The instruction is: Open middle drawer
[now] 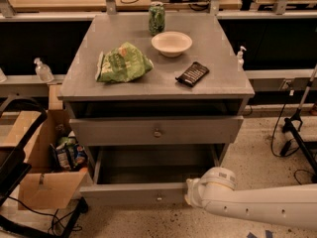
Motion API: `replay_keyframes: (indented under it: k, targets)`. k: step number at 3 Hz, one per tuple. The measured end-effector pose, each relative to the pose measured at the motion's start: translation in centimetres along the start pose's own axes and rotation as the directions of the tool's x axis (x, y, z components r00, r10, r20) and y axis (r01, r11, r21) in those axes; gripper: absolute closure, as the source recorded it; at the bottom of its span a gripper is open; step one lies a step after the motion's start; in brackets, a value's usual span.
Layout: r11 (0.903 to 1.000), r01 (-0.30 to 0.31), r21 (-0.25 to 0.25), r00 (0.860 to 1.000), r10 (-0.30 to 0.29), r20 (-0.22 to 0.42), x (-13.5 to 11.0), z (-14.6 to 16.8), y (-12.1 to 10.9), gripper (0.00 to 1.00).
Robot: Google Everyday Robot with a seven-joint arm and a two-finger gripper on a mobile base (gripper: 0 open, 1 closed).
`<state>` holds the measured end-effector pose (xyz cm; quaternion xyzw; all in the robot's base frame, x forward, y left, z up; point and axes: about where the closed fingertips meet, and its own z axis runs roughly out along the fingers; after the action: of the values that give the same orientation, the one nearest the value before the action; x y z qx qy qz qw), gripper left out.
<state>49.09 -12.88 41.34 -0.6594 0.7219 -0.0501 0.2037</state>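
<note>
Where the gripper [190,196] is: we are finding it low in the view, at the right end of the front of the middle drawer [129,193], on the tip of the white arm [257,207] that is extending from the right edge.
Gripper state: we are not able to tell if it is apart, together or clamped on something; its rounded white end is overlapping the corner of the drawer front.
Middle drawer: it is standing pulled far out toward us, under the upper drawer [198,130], and we are looking down into its dark inside.
Knob [159,198]: it is sitting at the centre of the middle drawer's front, left of the gripper and apart from it.
Upper drawer: it is sticking out a little, with a dark gap showing above its front.
Cabinet top [223,86]: a green can [157,18] is standing at the back, a white bowl [171,42] just in front of it, a green bag [123,63] is lying to the left, and a dark packet [192,74] to the right.
Floor on the left: a cardboard box [44,187] is standing just beside the cabinet.
</note>
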Motion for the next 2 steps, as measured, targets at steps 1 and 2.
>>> replay_keyframes:
  k: [1, 2]
  targets:
    - [1.0, 0.0, 0.0, 1.0, 0.0, 0.0, 0.0, 0.0, 0.0, 0.12]
    - [1.0, 0.0, -0.001, 1.0, 0.0, 0.0, -0.02, 0.04, 0.04, 0.0]
